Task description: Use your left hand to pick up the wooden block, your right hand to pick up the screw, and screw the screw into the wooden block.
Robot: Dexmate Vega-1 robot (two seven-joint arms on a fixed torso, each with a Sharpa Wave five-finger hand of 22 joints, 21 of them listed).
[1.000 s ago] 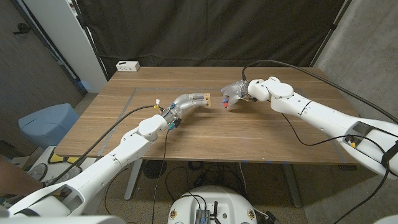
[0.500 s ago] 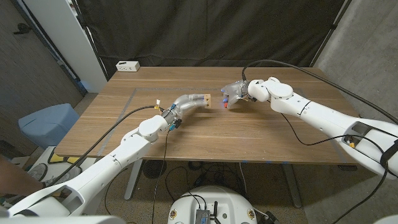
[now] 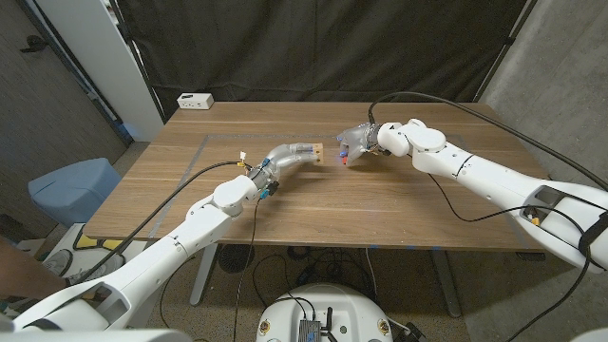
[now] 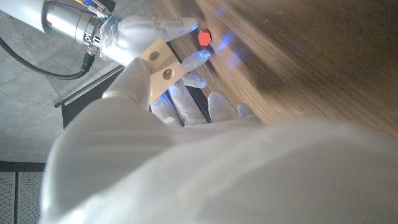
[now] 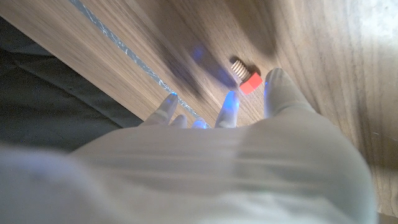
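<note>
Head view: wooden block [image 3: 314,151] gripped by left hand [image 3: 290,153]; screw [image 3: 344,159] about to be pinched by right hand [image 3: 357,142]; tip should be aligned squarely with a hole.

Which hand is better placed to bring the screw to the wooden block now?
The right hand. It is about to grip the red-headed screw by its head, threaded end free. The left hand already holds the wooden block, holes exposed, just beside it, so it is probably best held steady.
</note>
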